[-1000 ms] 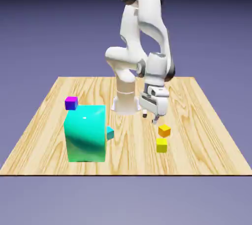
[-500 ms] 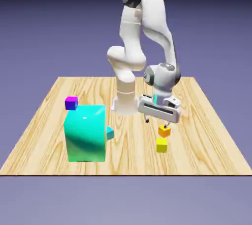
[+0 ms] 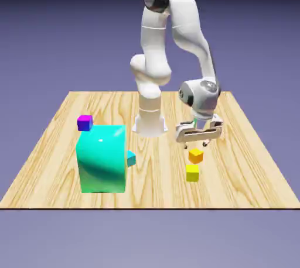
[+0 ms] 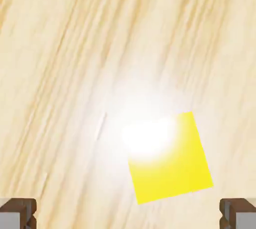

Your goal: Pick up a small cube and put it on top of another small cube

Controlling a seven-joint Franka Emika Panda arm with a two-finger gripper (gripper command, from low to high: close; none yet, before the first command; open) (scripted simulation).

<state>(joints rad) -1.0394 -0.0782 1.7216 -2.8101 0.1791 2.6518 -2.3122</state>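
Observation:
In the exterior view the tiny orange cube (image 3: pixel 195 155) rests on the table, right of centre. The tiny yellow cube (image 3: pixel 192 172) sits just in front of it, with a small gap between them. My gripper (image 3: pixel 198 143) hangs open just above the orange cube, fingers pointing down and not touching it. The hand view shows a single small cube (image 4: pixel 172 165) lying between my two fingertips and right of their midline. White glare washes its face to bright yellow, so its colour does not tell me which cube it is.
A big teal-green block (image 3: pixel 102 158) stands at the exterior view's left, with a tiny teal cube (image 3: pixel 130 158) against its right side. A tiny purple cube (image 3: pixel 85 122) lies behind the block. The robot's base (image 3: pixel 149 122) rises at the table's far middle.
The hand has swung toward the exterior view's right and turned at the wrist. It now sits roughly over the orange cube. None of the cubes moved.

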